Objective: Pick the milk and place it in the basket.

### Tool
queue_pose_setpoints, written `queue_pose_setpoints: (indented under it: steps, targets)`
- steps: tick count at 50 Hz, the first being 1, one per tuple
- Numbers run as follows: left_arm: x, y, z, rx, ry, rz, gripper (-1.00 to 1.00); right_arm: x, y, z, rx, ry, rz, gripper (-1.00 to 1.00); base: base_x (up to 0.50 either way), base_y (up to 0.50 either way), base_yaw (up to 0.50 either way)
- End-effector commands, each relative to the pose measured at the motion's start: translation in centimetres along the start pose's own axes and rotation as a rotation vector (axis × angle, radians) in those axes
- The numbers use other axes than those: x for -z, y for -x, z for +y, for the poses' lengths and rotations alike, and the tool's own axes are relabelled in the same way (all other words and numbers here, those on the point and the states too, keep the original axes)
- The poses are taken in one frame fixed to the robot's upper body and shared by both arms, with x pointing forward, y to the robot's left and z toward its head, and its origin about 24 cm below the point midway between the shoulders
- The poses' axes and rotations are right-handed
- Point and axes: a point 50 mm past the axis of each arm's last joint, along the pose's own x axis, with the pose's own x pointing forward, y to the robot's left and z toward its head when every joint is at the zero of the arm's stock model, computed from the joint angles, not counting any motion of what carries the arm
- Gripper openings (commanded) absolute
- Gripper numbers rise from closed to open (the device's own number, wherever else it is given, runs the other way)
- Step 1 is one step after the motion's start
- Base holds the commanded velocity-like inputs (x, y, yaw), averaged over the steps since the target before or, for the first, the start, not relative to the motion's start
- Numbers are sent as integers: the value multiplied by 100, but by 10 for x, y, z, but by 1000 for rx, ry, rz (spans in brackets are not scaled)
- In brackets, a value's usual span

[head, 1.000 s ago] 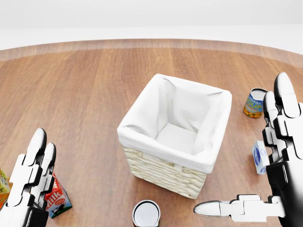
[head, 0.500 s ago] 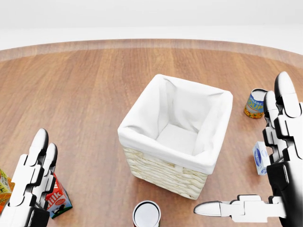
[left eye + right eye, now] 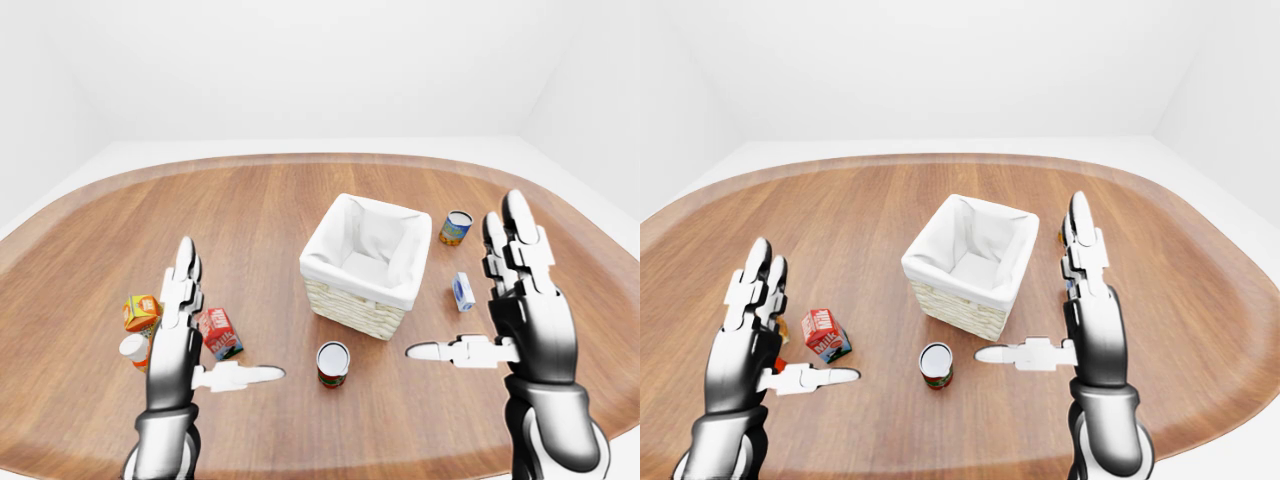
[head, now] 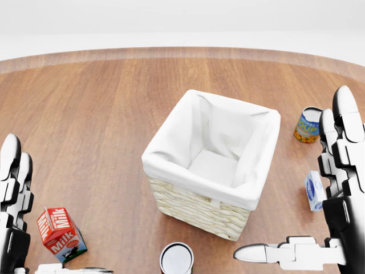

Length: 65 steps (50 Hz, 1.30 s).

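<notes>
The milk [image 4: 60, 234] is a red carton standing upright on the wooden table [image 4: 97, 114], at the lower left of the head view. My left hand [image 3: 805, 315] is open, its fingers [image 4: 14, 182] raised just left of the carton and its thumb stretched out below it, not touching. The basket [image 4: 194, 208], wicker with a white cloth lining, sits in the middle with nothing in it. My right hand [image 4: 291, 174] is open at the right edge, fingers up and thumb pointing left, holding nothing.
A can [image 4: 177, 260] stands below the basket. Right of the basket are a soup can [image 4: 308, 124] and a small blue-and-white carton [image 4: 313, 190]. In the left-eye view an orange carton [image 3: 141, 312] and a small bottle [image 3: 133, 348] lie left of the milk.
My left hand has moved left in the head view, uncovering the milk carton it partly hid. The right hand and everything on the table stay put.
</notes>
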Motion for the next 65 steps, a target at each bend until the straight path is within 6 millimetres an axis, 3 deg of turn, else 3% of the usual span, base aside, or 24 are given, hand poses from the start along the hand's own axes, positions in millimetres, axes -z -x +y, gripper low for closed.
queue_pose_setpoints:
  steps: [1, 10, 15, 32, 54, 65]
  targets:
    - [4, -21, 26, -162, -154, -28, 100, -1, 1, 0, -1, 2, -3, 100, 0, 0, 0]
    - [17, -33, 34, -223, -239, 0, 100, 0, 0, 0, -1, -1, -2, 100, 0, 0, 0]
    - [24, -37, 29, -175, -229, 22, 100, -1, 1, 0, -1, -3, -5, 100, 0, 0, 0]
    - [76, -70, 31, -219, -325, 168, 100, -3, 0, -1, 5, -3, -7, 100, 0, 0, 0]
    - [78, -58, 28, -166, -348, 189, 100, -5, 0, -2, 10, -4, -18, 100, 0, 0, 0]
    - [86, -66, 37, -136, -498, 213, 100, -4, 0, -2, 11, -5, -13, 100, 0, 0, 0]
